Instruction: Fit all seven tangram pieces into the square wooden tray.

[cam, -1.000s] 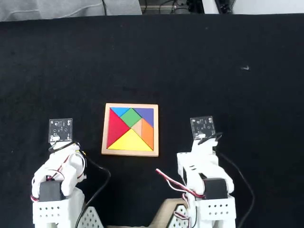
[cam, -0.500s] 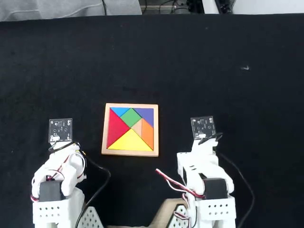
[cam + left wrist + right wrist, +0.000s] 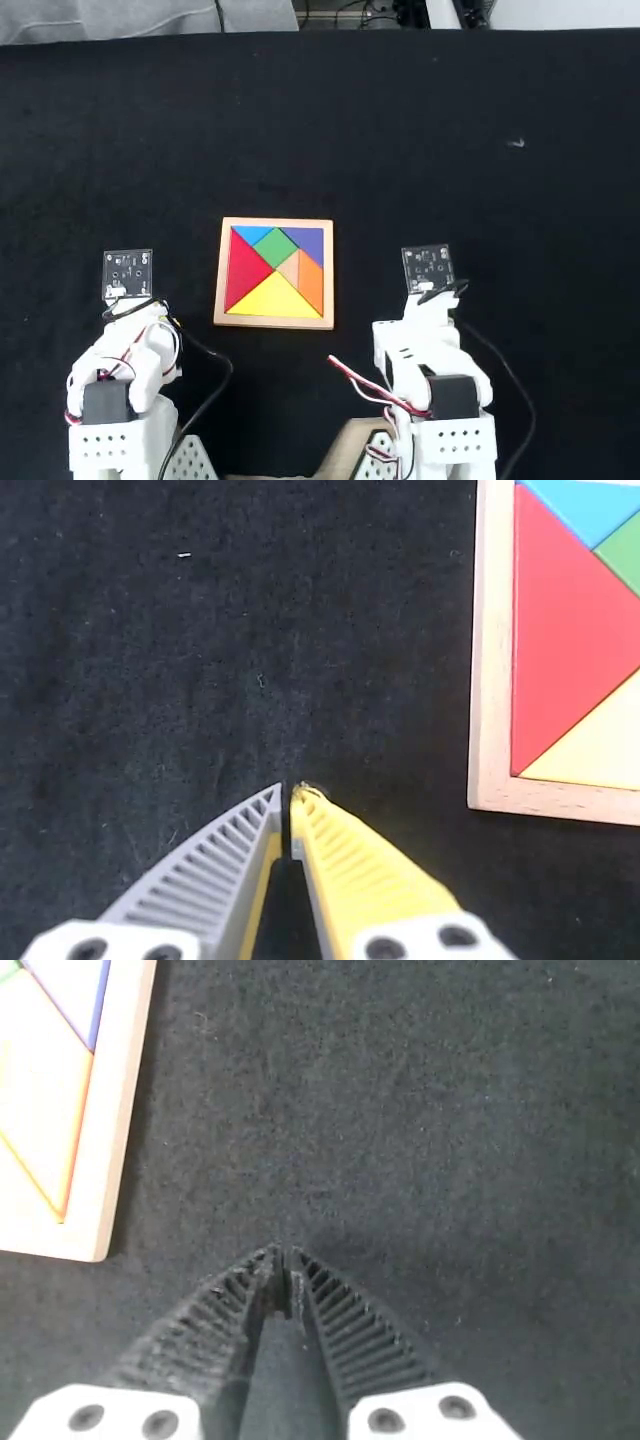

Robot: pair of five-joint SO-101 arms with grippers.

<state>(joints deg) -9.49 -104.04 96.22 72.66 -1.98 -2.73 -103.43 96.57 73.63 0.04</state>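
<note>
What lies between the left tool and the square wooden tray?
Only bare black cloth between left tool and square wooden tray, shown in left wrist view.

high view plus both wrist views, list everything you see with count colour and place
tangram pieces: 7; one each of red, yellow, green, light blue, purple, orange and tan; all flat inside the tray
tray: 1; light wood, square; on the table, ahead of and between the two arms
table: 1; black covering; under everything
grey cloth: 1; grey; beyond the table's far edge
left arm: 1; white; near edge, on the tray's red side
right arm: 1; white; near edge, on the tray's orange side
left pincer: 1; grey and yellow; shut, over bare table beside the tray
right pincer: 1; black; shut, over bare table beside the tray
</note>
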